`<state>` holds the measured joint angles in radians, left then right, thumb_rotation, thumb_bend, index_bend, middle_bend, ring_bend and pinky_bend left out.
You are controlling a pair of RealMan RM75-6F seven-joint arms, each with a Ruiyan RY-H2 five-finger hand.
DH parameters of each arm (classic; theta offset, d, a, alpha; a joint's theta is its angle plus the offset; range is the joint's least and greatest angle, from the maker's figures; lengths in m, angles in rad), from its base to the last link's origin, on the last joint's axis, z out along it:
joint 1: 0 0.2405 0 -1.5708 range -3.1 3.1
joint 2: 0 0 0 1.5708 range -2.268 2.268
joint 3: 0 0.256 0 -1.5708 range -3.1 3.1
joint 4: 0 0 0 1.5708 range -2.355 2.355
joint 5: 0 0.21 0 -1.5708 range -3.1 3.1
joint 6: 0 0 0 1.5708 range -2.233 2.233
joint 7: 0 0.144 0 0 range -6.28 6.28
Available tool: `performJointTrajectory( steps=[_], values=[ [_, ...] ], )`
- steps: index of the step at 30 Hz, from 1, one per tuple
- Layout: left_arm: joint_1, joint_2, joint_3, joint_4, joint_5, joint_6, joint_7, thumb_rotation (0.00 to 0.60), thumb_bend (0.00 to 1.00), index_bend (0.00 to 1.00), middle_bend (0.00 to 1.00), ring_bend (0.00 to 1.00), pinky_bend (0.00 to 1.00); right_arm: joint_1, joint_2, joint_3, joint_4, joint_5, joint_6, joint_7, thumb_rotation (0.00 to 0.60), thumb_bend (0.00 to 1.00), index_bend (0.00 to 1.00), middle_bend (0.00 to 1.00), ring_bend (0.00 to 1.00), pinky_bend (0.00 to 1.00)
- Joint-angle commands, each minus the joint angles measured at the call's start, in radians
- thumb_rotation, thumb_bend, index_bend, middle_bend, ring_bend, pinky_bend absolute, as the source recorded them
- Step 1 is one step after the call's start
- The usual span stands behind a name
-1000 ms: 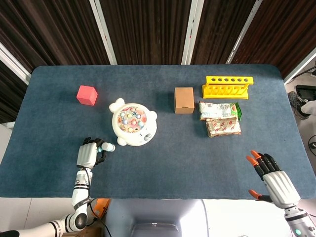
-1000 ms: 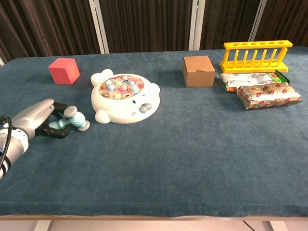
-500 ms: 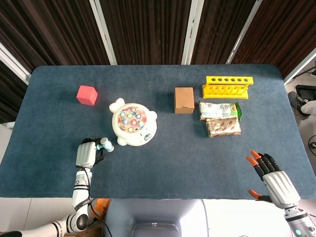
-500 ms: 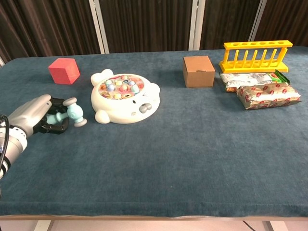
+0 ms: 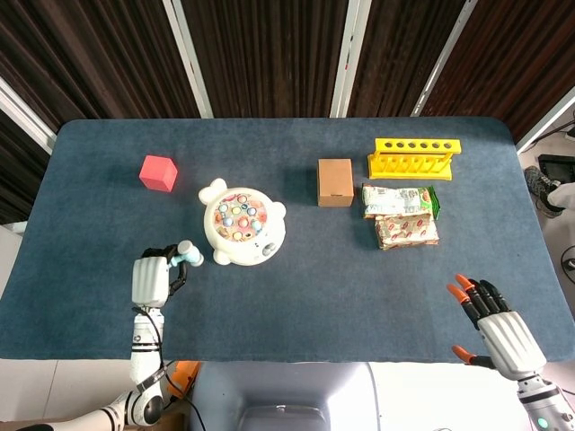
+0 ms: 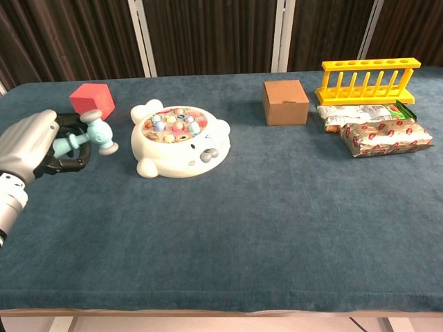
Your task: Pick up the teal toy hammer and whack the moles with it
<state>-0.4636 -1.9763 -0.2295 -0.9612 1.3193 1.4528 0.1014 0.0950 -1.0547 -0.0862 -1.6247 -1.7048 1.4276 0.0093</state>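
Observation:
My left hand (image 5: 150, 279) (image 6: 31, 147) grips the handle of the teal toy hammer (image 6: 88, 135) (image 5: 187, 256), held clear above the blue cloth. Its grey-capped head points right, just left of the mole game. The white bear-shaped mole game (image 5: 242, 224) (image 6: 179, 139) sits left of the table's middle, with several coloured moles on its round top. My right hand (image 5: 492, 321) hovers at the near right edge with fingers spread and nothing in it; the chest view does not show it.
A red cube (image 5: 158, 172) (image 6: 91, 101) stands behind my left hand. A brown cardboard box (image 5: 335, 182) sits at centre back, a yellow tube rack (image 5: 414, 158) and two snack packets (image 5: 401, 215) to the right. The blue table (image 5: 323, 287) has an open front half.
My left hand has lifted the hammer off the cloth and raised it, with the head swinging up and staying beside the mole game. The right hand has not moved.

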Motion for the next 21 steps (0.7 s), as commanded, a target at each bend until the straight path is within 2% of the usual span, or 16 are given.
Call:
performJointTrajectory(
  steps=[1, 5, 7, 9, 11, 12, 16, 21],
  values=[
    [0.003, -0.018, 0.012, 0.057, 0.049, 0.066, -0.011, 0.600, 0.82, 0.73, 0.80, 0.72, 0.77, 0.000, 0.000, 0.000, 0.000, -0.001, 0.000, 0.000, 0.600, 0.31, 0.00, 0.00, 0.00, 0.00],
    [0.003, -0.021, 0.014, 0.072, 0.062, 0.082, -0.006, 0.600, 0.82, 0.76, 0.87, 0.83, 0.93, 0.000, 0.000, -0.001, -0.001, -0.003, 0.000, 0.000, 0.600, 0.31, 0.00, 0.00, 0.00, 0.00],
    [0.000, -0.020, 0.013, 0.084, 0.067, 0.087, 0.010, 0.600, 0.82, 0.79, 0.92, 0.91, 0.99, 0.000, 0.001, -0.002, -0.001, -0.006, 0.002, 0.001, 0.600, 0.31, 0.00, 0.00, 0.00, 0.00],
    [-0.009, -0.017, 0.003, 0.085, 0.060, 0.072, 0.034, 0.600, 0.82, 0.81, 0.96, 0.98, 1.00, -0.001, 0.002, -0.004, -0.001, -0.009, 0.005, 0.003, 0.600, 0.31, 0.00, 0.00, 0.00, 0.00],
    [-0.042, -0.012, -0.031, 0.078, 0.039, 0.029, 0.066, 0.600, 0.83, 0.81, 0.98, 1.00, 1.00, 0.000, 0.003, -0.007, -0.002, -0.017, 0.005, 0.006, 0.600, 0.31, 0.00, 0.00, 0.00, 0.00],
    [-0.066, -0.006, -0.056, 0.065, 0.022, -0.004, 0.088, 0.600, 0.83, 0.81, 0.99, 1.00, 1.00, -0.001, 0.006, -0.008, -0.002, -0.021, 0.008, 0.011, 0.600, 0.31, 0.00, 0.00, 0.00, 0.00],
    [-0.108, 0.014, -0.101, 0.029, -0.010, -0.048, 0.150, 0.600, 0.85, 0.82, 1.00, 1.00, 1.00, 0.001, 0.012, -0.008, 0.000, -0.021, 0.011, 0.028, 0.600, 0.31, 0.00, 0.00, 0.00, 0.00],
    [-0.169, 0.006, -0.153, 0.040, -0.050, -0.092, 0.223, 0.600, 0.86, 0.82, 1.00, 1.00, 1.00, 0.005, 0.018, -0.009, 0.000, -0.022, 0.004, 0.040, 0.600, 0.31, 0.00, 0.00, 0.00, 0.00]
  ],
)
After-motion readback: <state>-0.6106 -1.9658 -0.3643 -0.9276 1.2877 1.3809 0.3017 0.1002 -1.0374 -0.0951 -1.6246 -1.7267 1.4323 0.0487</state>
